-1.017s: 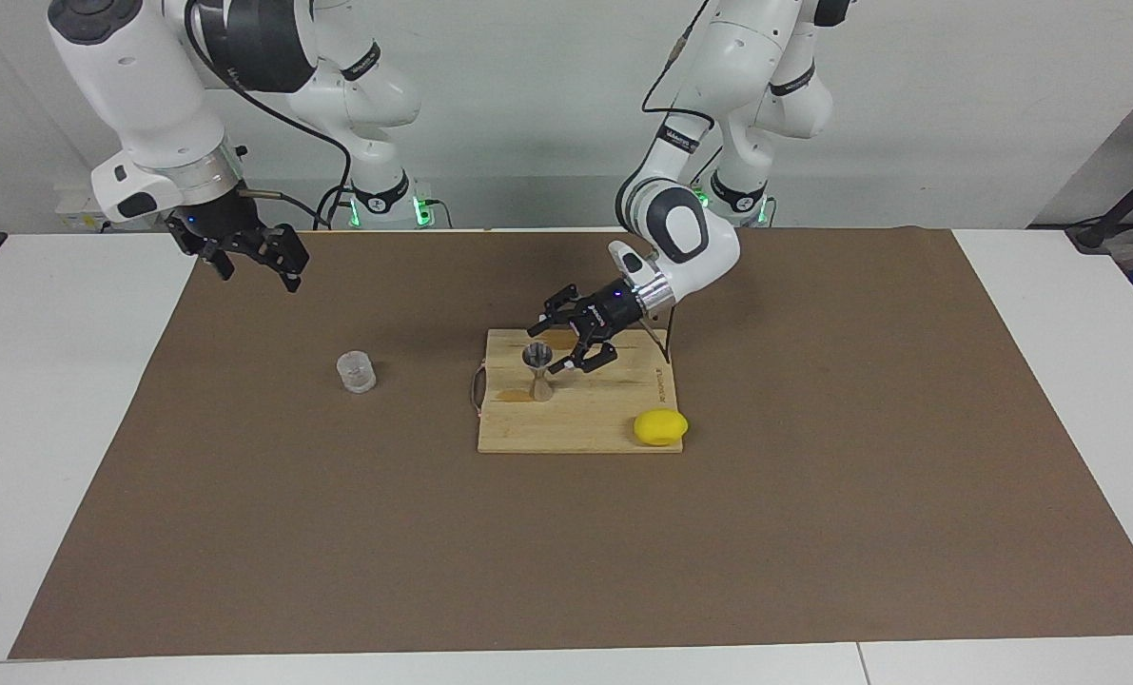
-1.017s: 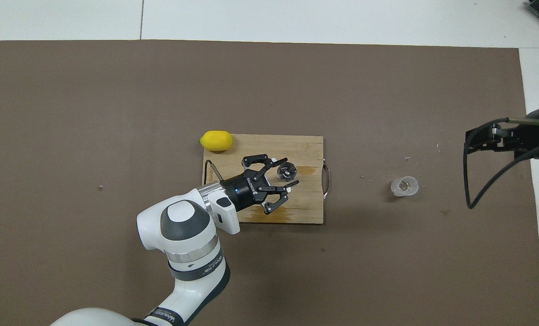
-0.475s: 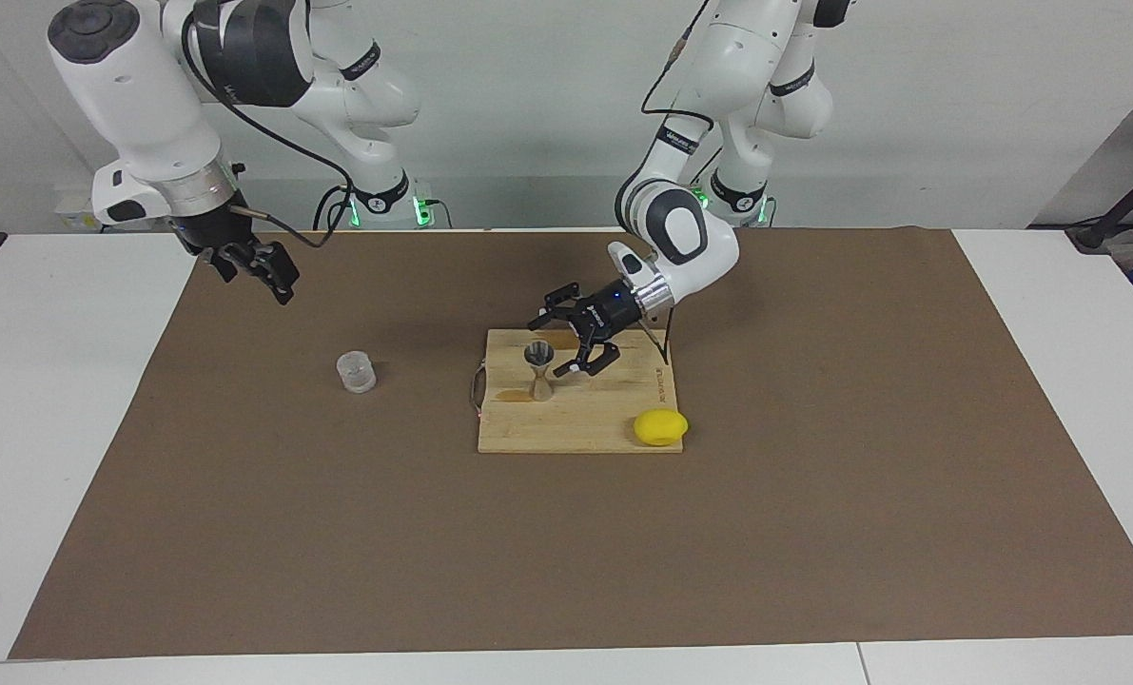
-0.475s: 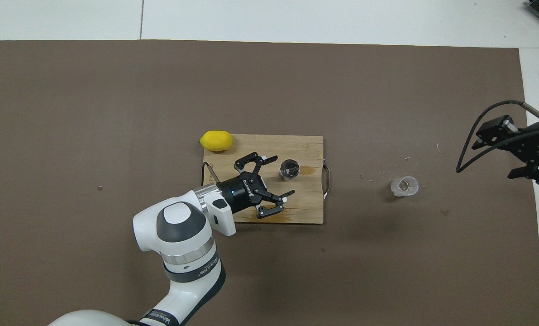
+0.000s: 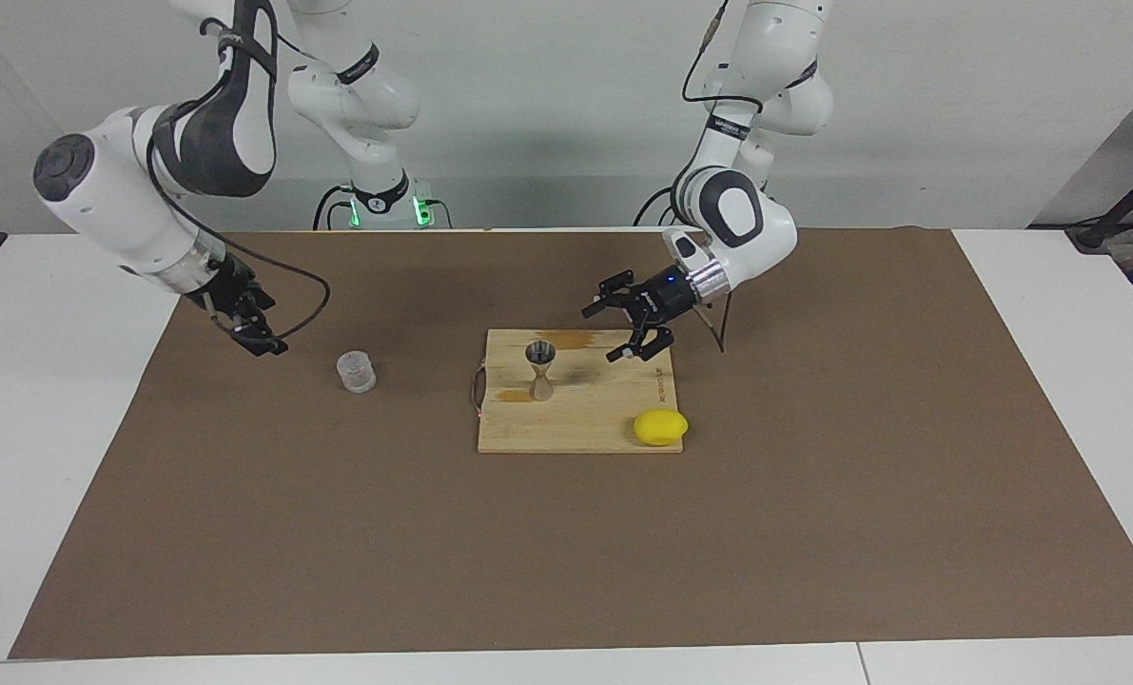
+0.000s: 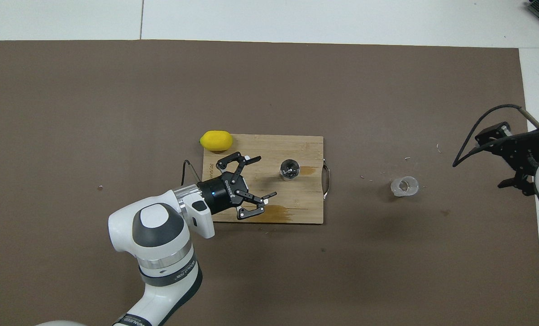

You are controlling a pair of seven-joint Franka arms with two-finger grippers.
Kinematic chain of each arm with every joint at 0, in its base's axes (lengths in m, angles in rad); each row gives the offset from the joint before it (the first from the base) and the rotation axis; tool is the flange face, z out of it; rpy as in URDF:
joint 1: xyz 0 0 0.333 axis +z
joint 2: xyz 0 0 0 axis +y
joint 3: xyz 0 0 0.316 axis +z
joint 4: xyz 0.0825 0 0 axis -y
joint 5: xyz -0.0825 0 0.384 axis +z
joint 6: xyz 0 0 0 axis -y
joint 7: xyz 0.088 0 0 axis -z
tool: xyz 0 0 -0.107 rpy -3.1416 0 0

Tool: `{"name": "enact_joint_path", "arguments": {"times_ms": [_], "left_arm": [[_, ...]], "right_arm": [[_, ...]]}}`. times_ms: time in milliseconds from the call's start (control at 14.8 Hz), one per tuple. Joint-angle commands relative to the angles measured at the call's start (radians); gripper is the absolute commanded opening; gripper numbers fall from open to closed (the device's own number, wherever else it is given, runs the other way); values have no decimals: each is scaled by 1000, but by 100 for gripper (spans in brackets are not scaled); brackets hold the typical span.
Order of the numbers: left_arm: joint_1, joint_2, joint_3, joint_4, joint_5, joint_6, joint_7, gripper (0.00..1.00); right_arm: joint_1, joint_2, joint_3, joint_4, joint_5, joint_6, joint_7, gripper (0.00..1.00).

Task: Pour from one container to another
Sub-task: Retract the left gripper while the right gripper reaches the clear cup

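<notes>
Left gripper (image 5: 614, 330) over board (image 5: 585, 423), empty; right gripper (image 5: 254, 335) over mat.

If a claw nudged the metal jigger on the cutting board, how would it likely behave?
The jigger stands upright on a small foot with a narrow waist, so it probably tips easily under a sideways push. Its smooth, stiff metal may slip in a grip. If it topples off the cutting board, its round cones would likely roll.
</notes>
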Motion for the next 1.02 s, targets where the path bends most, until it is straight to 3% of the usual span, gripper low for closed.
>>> {"name": "enact_joint_path", "arguments": {"times_ms": [0,339,475,949], "left_arm": [[158,-59,2,-69,221,-133,-8,100],[517,-49,3,1,807,-368,-92,100],[627,-42,3,54,937,-445,-100,100],[752,-29,5,317,1303,-628,-255,100]], "right_arm": [[-19,54,12,-39,49,75,34,94],[-11,95,14,-129,132,183,25,94],[-5,95,15,-161,149,214,24,94],[30,89,17,-237,227,270,-12,94]]}}
